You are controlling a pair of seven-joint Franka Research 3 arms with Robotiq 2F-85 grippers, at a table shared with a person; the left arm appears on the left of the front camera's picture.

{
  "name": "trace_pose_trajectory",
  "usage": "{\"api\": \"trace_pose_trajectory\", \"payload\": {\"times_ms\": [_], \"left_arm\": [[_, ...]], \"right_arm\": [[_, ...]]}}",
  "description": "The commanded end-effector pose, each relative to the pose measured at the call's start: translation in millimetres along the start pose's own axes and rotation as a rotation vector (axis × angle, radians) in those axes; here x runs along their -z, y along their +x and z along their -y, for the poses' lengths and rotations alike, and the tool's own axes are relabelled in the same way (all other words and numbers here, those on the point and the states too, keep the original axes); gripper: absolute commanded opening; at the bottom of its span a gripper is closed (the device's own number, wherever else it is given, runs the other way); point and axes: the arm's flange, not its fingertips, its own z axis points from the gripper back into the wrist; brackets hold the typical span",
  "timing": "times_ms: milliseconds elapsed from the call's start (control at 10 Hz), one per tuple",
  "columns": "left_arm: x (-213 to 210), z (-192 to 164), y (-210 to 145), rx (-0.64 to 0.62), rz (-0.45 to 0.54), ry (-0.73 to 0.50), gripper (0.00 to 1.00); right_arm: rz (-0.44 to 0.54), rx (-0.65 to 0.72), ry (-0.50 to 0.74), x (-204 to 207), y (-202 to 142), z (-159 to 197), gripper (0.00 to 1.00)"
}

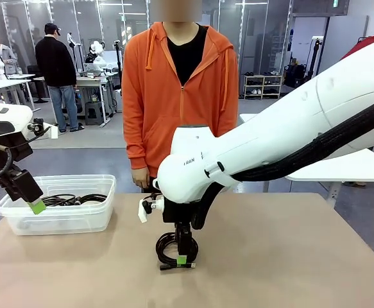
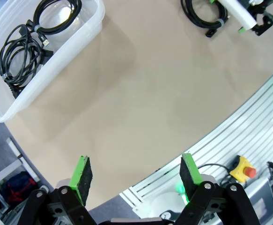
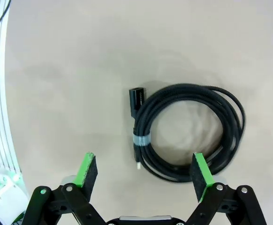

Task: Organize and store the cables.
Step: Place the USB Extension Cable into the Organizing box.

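One black cable coil (image 3: pixel 188 136), bound by a pale band and ending in a small connector, lies flat on the tan table. My right gripper (image 3: pixel 145 173) hangs open just above it, and one green pad (image 3: pixel 201 174) sits over the coil's near edge. From the front, this gripper (image 1: pixel 181 256) points straight down at the coil (image 1: pixel 169 247). More cables (image 2: pixel 21 61) lie coiled inside the clear plastic bin (image 2: pixel 80 37). My left gripper (image 2: pixel 136 176) is open and holds nothing. It hovers at the table's left, beside the bin (image 1: pixel 103 186).
A person in an orange hoodie stands at the far edge, with one hand (image 1: pixel 140 178) hanging near the table. The right arm's white body (image 1: pixel 270 141) reaches across the middle. Bare tabletop (image 1: pixel 302 256) spreads to the right of the coil.
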Motion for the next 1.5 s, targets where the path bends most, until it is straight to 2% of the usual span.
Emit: {"api": "trace_pose_trajectory", "payload": {"times_ms": [0, 200, 400, 600, 900, 1200, 1400], "left_arm": [[-1, -1, 2, -0.013, -0.002, 0.022, 0.95], [-1, -1, 2, -0.013, -0.002, 0.022, 0.95], [-1, -1, 2, -0.013, -0.002, 0.022, 0.95], [-1, -1, 2, -0.013, -0.002, 0.022, 0.95], [-1, -1, 2, -0.013, -0.002, 0.022, 0.95], [-1, -1, 2, -0.013, -0.002, 0.022, 0.95], [-1, -1, 2, -0.013, -0.002, 0.022, 0.95]], "right_arm": [[0.046, 0.043, -0.033, -32, -27, -18, 1.0], [0.088, 0.09, -0.109, -86, -60, -37, 1.0], [0.144, 0.21, -0.222, -157, -122, -54, 1.0], [0.216, 0.319, -0.27, -194, -181, -66, 1.0], [0.262, 0.474, -0.341, -227, -265, -93, 1.0], [0.335, 0.596, -0.405, -232, -341, -131, 1.0], [0.359, 0.603, -0.404, -225, -362, -142, 1.0]]}}
